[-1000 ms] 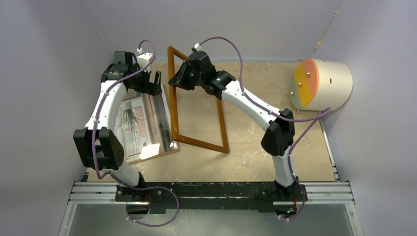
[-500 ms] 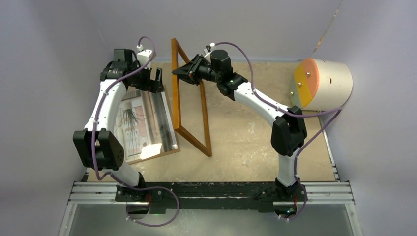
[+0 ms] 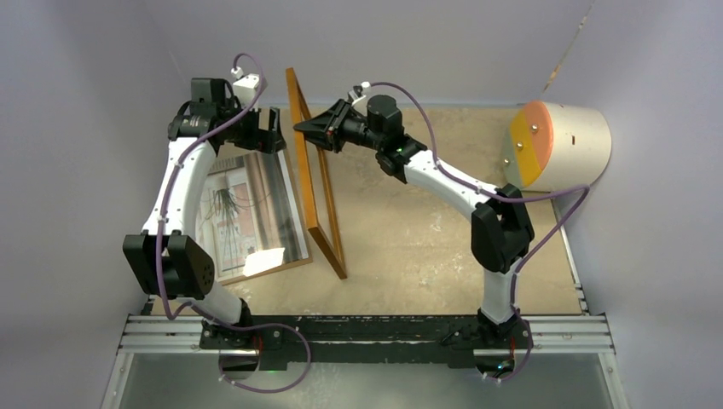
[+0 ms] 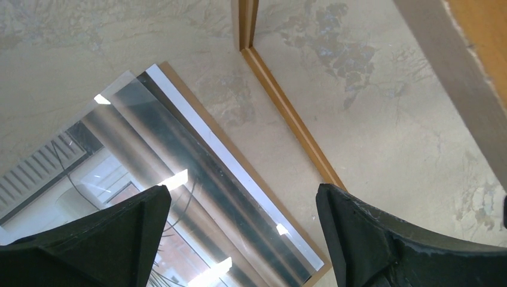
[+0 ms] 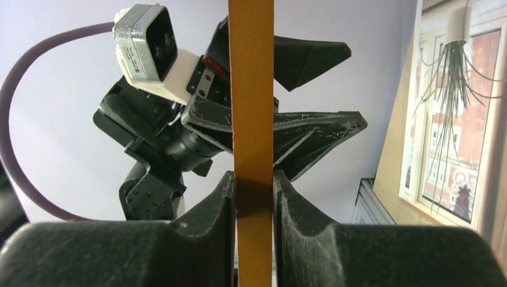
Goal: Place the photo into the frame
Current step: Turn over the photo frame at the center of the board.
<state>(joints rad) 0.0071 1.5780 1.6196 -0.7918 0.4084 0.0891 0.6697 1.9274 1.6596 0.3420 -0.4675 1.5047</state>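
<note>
We're watching the right gripper closely, because the whole frame hangs on one narrow pinch. Both fingers are shut on the thin orange-brown rail, one pad flat on each face, and the rail runs straight up between them. The frame stands nearly on edge, its low rail down on the table well below the grip.

So what could go wrong? If that smooth, slim rail slides in the pinch, we'd expect the frame to tip over. It would most likely fall away from the right gripper, toward the stack on the other side.

That stack is where the photo lies. It is flat on the brown backing board, directly under the left gripper, with the glass pane seeming to lie over it. A frame dropping there could knock pane and print out of line.

The second risk is a collision. The left gripper hovers just across the rail from the right one, fingers spread as wide as they go, holding nothing and touching nothing. Tip the frame toward it too quickly and the rail could strike those open fingers.

From the left wrist view, the frame's low rail sits just beyond the board's edge, near but apart.
</note>
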